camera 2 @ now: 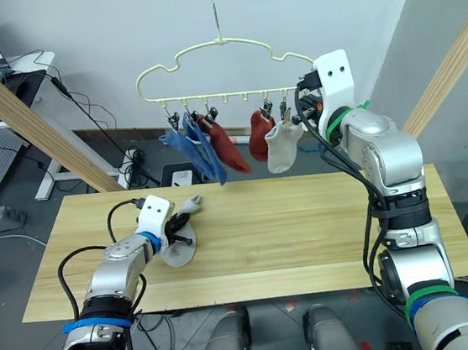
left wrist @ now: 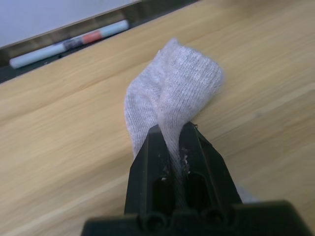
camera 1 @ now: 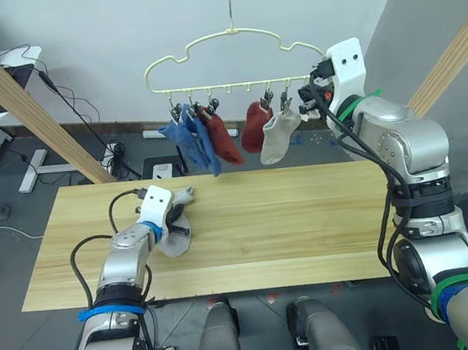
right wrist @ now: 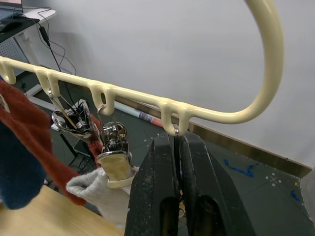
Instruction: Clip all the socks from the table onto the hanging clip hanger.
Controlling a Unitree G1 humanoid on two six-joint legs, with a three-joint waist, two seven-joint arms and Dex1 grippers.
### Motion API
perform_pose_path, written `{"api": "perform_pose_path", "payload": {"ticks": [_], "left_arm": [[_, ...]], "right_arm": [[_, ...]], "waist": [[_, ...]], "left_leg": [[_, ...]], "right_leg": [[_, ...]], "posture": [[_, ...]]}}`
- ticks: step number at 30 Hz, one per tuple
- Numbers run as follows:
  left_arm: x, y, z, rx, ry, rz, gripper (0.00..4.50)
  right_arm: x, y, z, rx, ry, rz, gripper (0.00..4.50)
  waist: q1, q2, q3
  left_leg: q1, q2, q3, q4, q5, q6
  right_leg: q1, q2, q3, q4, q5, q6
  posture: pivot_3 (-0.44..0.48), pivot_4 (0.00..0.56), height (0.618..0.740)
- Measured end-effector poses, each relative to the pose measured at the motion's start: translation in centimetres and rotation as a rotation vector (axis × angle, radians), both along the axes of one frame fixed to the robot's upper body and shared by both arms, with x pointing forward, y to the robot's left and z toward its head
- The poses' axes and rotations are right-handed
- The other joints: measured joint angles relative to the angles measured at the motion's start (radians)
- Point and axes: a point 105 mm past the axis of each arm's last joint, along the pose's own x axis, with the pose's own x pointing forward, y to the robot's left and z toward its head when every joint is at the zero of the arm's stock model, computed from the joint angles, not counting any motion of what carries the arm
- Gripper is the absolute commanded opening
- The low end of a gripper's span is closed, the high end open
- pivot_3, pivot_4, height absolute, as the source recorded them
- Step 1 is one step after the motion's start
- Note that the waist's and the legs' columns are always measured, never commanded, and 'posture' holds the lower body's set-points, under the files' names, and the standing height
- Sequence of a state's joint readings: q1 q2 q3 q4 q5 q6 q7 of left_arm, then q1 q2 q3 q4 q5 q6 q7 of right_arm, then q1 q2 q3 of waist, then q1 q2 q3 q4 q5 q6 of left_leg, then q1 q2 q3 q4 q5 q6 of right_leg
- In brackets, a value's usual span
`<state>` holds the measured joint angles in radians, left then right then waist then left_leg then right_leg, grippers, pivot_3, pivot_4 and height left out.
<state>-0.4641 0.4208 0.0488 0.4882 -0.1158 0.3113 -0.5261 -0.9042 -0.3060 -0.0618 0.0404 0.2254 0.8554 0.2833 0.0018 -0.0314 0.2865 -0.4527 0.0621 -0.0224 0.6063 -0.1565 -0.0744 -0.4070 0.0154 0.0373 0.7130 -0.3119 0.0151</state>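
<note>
A light grey sock (camera 1: 176,239) lies on the table (camera 1: 306,217) near its left end. My left gripper (camera 1: 178,224) is shut on it, and in the left wrist view the knit fabric (left wrist: 182,83) bunches up between the black fingers (left wrist: 152,162). The pale-yellow clip hanger (camera 1: 231,36) hangs above the table's far edge. Two blue socks (camera 1: 187,138), two rust red socks (camera 1: 223,138) and one grey sock (camera 1: 279,136) hang from its clips. My right gripper (right wrist: 175,142) is raised at the hanger's right end, shut on the metal clip (right wrist: 175,131) under the last loop.
Thick wooden frame poles slant up at the left (camera 1: 22,98) and right (camera 1: 449,57). Behind the table lie floor cables and a power strip (camera 1: 162,170). A long white tube lies on the floor beyond the table edge. The table's middle and right are bare wood.
</note>
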Motion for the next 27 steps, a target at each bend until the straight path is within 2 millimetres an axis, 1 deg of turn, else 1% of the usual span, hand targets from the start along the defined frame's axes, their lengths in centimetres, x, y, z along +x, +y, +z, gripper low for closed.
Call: {"api": "perform_pose_path", "payload": {"ticks": [3,5,6,7,9,12,15,18,21,24,27], "left_arm": [[-0.4,-2.4,1.4,-0.088,-0.033,-0.092,0.02],[-1.0,-5.1,3.6,-0.193,-0.087,-0.206,0.02],[-1.2,-6.1,4.6,-0.228,-0.112,-0.252,0.02],[-1.7,-7.4,6.1,-0.268,-0.151,-0.318,0.02],[-2.6,-9.4,8.7,-0.294,-0.236,-0.431,0.02],[-3.8,-12.3,10.8,-0.292,-0.335,-0.567,0.02],[-4.5,-14.3,11.3,-0.245,-0.407,-0.64,0.02],[-4.3,-15.5,11.7,-0.182,-0.484,-0.671,0.02],[-3.7,-16.4,12.4,-0.147,-0.562,-0.654,0.02],[-2.8,-17.0,12.5,-0.104,-0.607,-0.629,0.02],[-2.4,-17.6,12.5,-0.079,-0.642,-0.616,0.02]], "right_arm": [[0.1,-0.4,0.1,0.038,0.01,-0.004,0.0],[0.2,-0.8,0.3,0.071,0.032,-0.003,0.0],[0.2,-0.8,0.3,0.088,0.046,0.001,0.0],[0.2,-1.0,0.4,0.114,0.067,0.007,0.0],[0.3,-1.4,0.8,0.165,0.099,0.009,0.0],[0.2,-2.0,1.3,0.237,0.155,0.006,0.0],[-0.1,-2.3,1.6,0.311,0.232,0.019,0.0],[-0.6,-2.0,2.0,0.396,0.309,0.033,0.0],[-0.9,-1.5,1.7,0.458,0.378,0.044,0.0],[-1.2,-0.9,1.4,0.504,0.429,0.045,0.0],[-1.5,-0.7,1.5,0.532,0.453,0.044,0.0]], "waist": [[0.002,0.0,0.0],[0.003,0.0,0.0],[0.003,0.0,0.0],[0.003,0.0,0.0],[0.003,0.0,0.0],[0.003,0.0,0.0],[0.003,0.0,0.0],[0.003,0.0,0.0],[0.002,0.0,0.0],[0.0,0.0,0.0],[-0.001,0.0,0.0]], "left_leg": [[0.0,0.0,0.0,0.0,0.0,0.0],[0.0,0.0,-0.001,0.001,0.0,0.0],[0.0,0.0,-0.001,0.001,0.0,0.0],[0.0,0.0,-0.001,0.001,0.0,0.0],[0.0,0.0,-0.001,0.001,0.0,0.0],[0.0,-0.001,-0.001,0.001,0.0,0.0],[0.0,-0.001,-0.001,0.001,0.0,0.0],[0.0,0.0,-0.001,0.001,0.0,0.0],[0.0,-0.001,0.0,0.001,0.0,0.0],[-0.001,-0.001,0.0,0.001,0.0,0.0],[-0.001,-0.001,0.0,0.001,0.0,0.0]], "right_leg": [[0.0,0.0,0.0,0.0,0.0,0.0],[0.001,0.0,0.0,0.0,0.0,0.0],[0.001,0.0,0.0,0.0,0.0,0.0],[0.001,0.0,0.0,0.0,0.0,0.0],[0.001,0.0,0.0,0.0,0.0,0.0],[0.001,0.0,0.001,0.0,0.0,0.0],[0.001,0.0,0.001,0.0,0.0,0.0],[0.001,0.0,0.001,0.0,0.0,0.0],[0.001,0.0,0.001,-0.001,0.0,0.0],[0.001,0.0,0.001,-0.001,0.0,0.0],[0.0,0.0,0.001,-0.001,0.0,0.0]], "posture": [[0.057,0.251,0.74],[0.056,0.251,0.74],[0.055,0.251,0.74],[0.055,0.251,0.74],[0.048,0.251,0.74],[0.038,0.25,0.74],[0.029,0.248,0.74],[0.019,0.246,0.74],[0.013,0.242,0.74],[0.008,0.24,0.74],[0.008,0.24,0.74]]}}
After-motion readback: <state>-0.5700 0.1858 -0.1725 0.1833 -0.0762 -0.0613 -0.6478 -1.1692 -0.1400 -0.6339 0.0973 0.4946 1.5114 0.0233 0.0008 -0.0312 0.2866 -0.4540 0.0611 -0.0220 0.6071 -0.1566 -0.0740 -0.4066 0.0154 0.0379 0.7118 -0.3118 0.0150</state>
